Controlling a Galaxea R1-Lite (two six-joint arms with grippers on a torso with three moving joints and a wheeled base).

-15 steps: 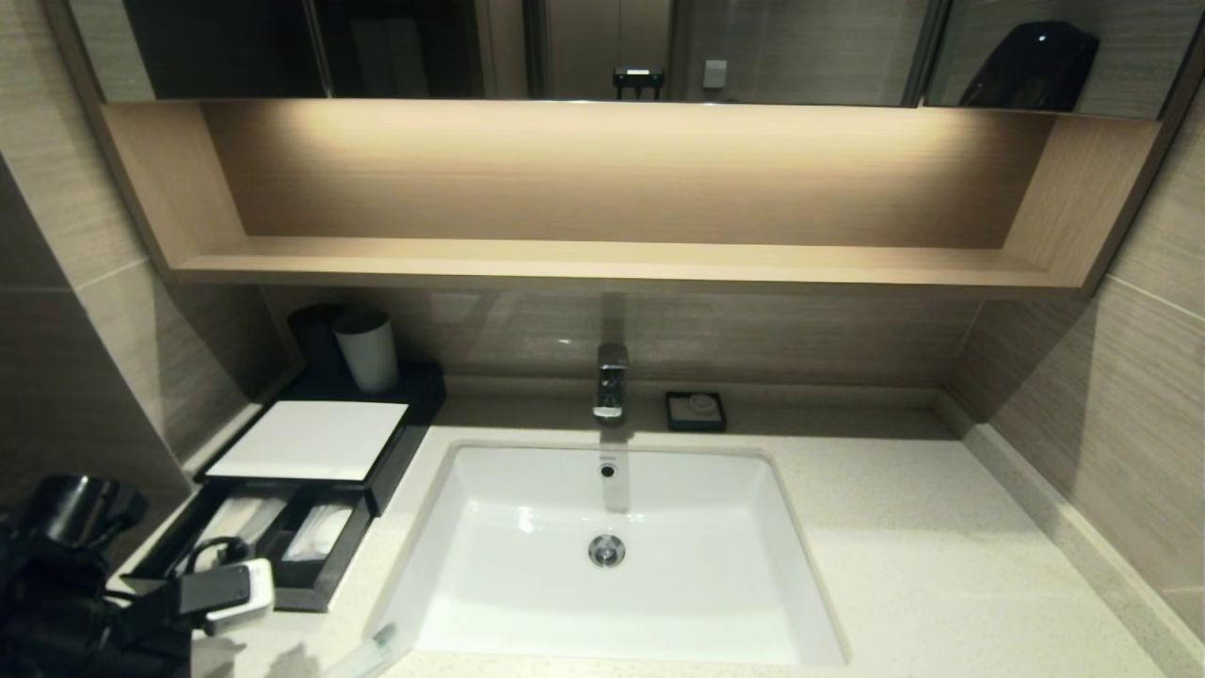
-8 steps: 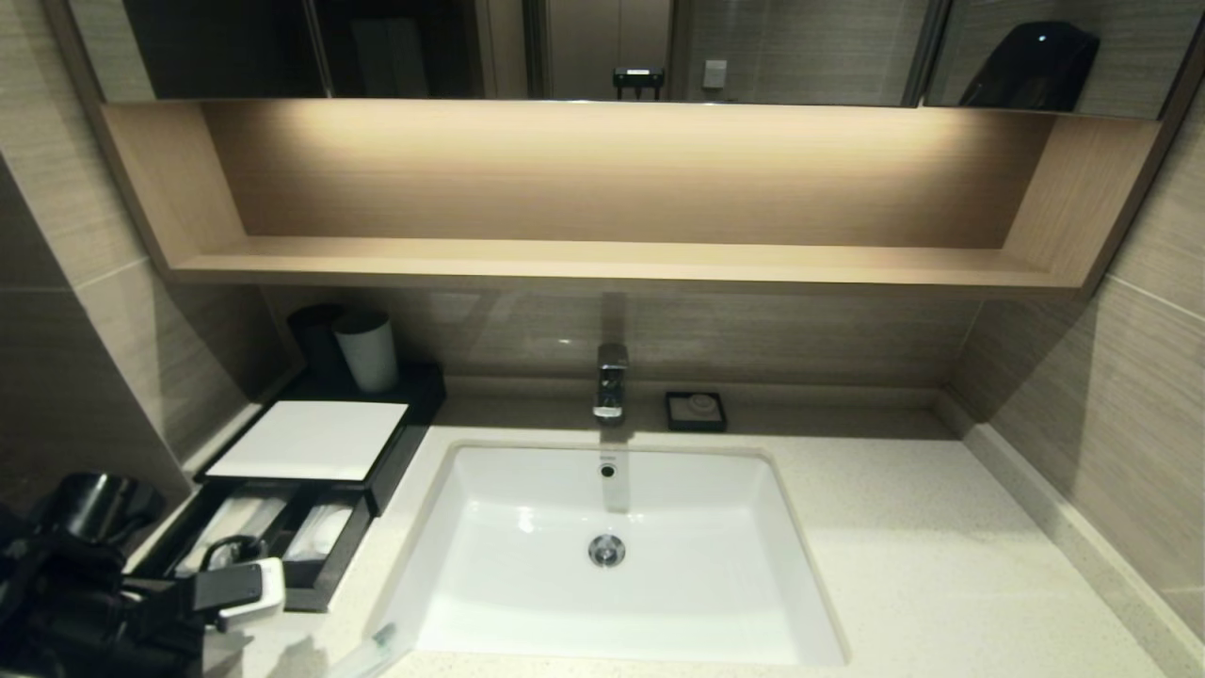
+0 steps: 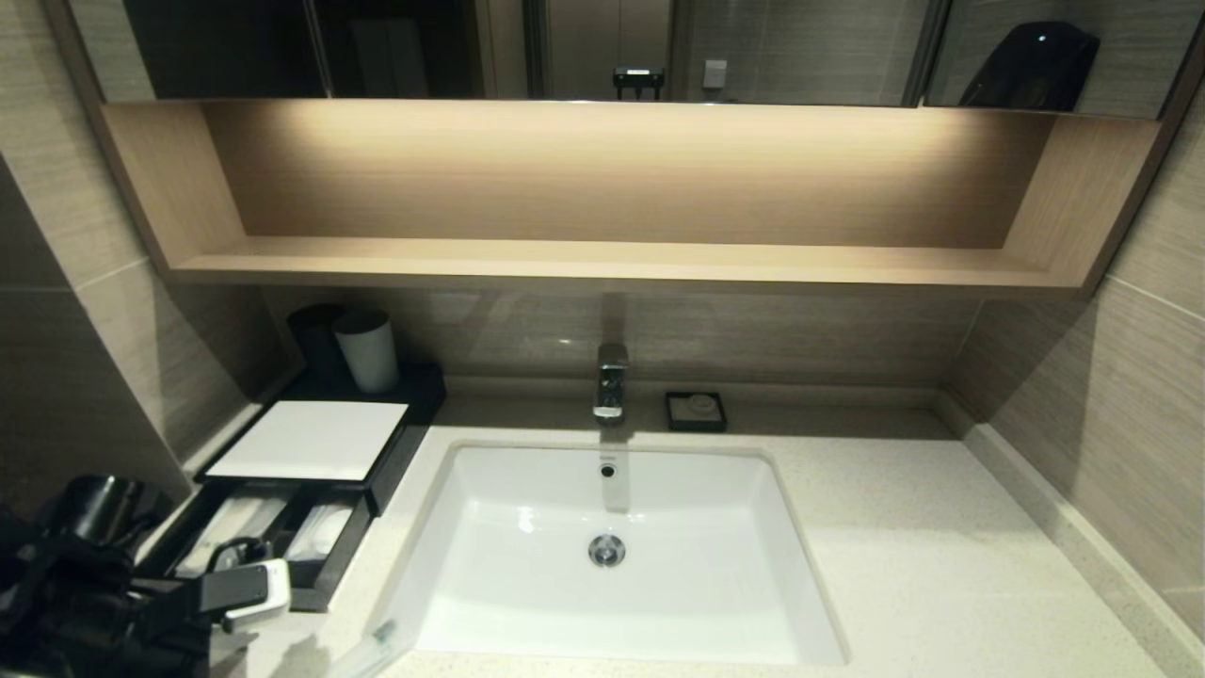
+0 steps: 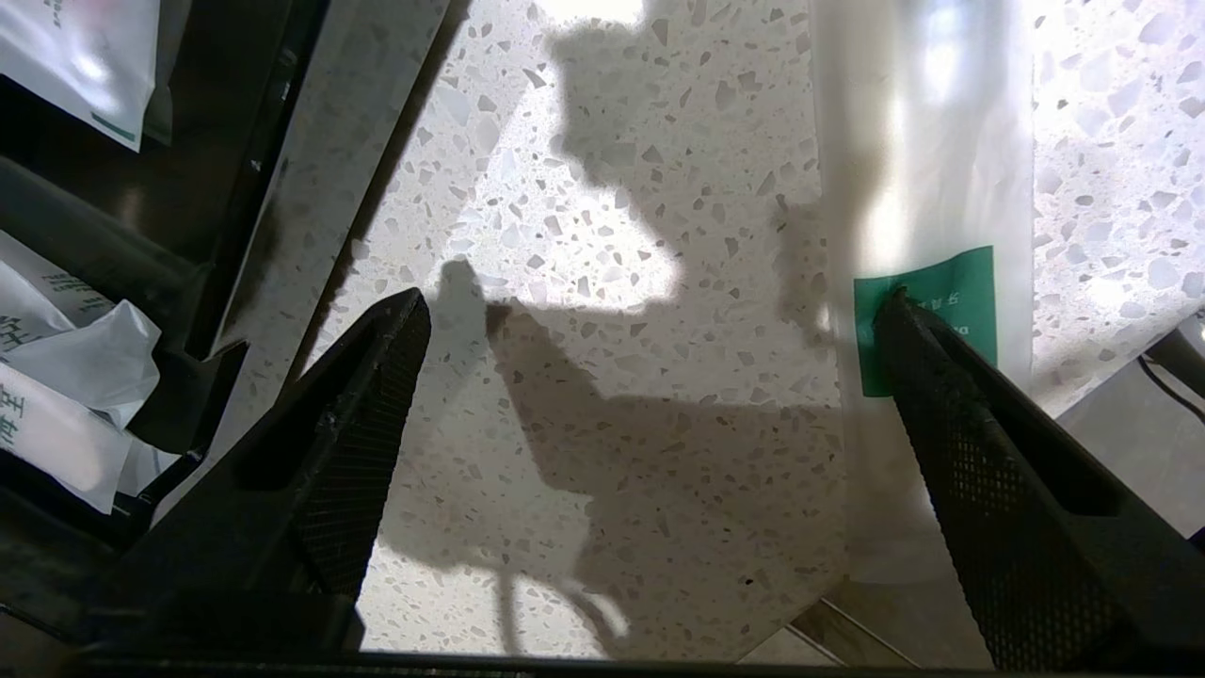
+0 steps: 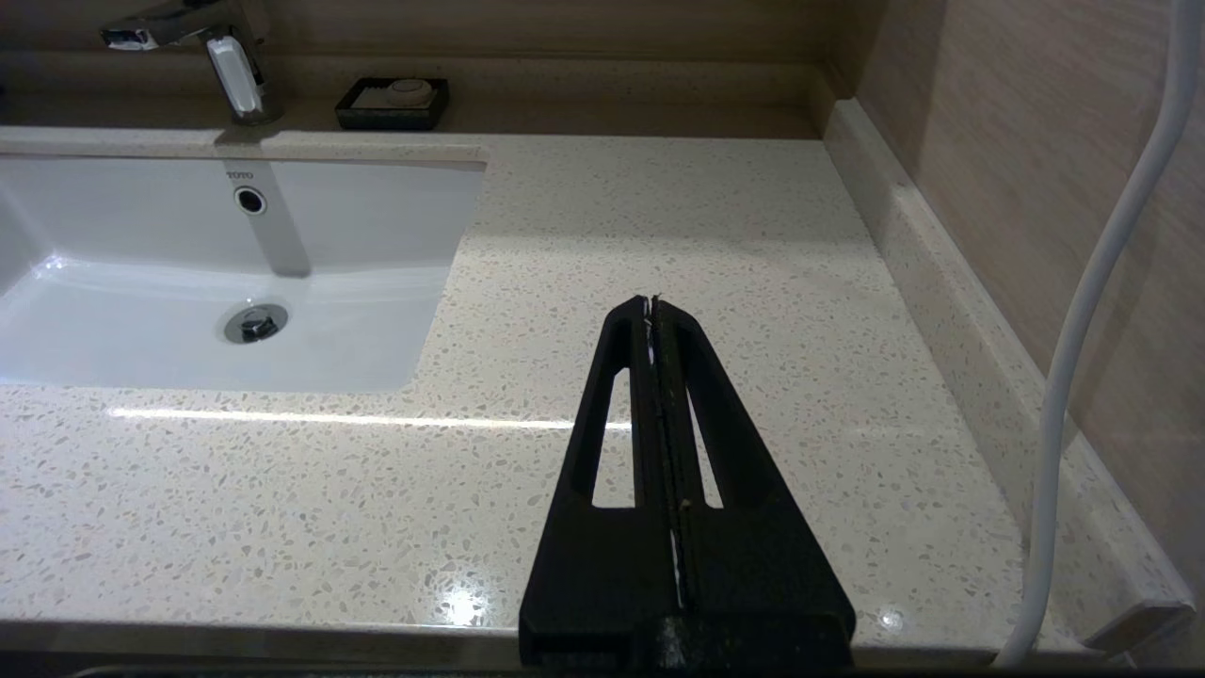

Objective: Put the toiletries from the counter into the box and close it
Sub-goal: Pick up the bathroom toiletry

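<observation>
The left arm [image 3: 85, 593] is a bulky black build of rounded housings with thin black cables looping across it. Near its end sits a white block with a dark grey face. The left tool [image 4: 650, 311] has two long black tapering fingers [image 4: 367, 395] with finely dimpled inner pads. The right tool [image 5: 656, 306] is matte black, each wedge-shaped finger pierced by a long slot. A white cable [image 5: 1092, 311] runs beside it.

In the head view, the left arm [image 3: 104, 603] hides the near left corner of the drawer [image 3: 325, 589], and the lower edge cuts off a slim packet [image 3: 372, 650] at four to five o'clock from it. In the left wrist view, that packet's [image 4: 927, 188] print is too small to read.
</observation>
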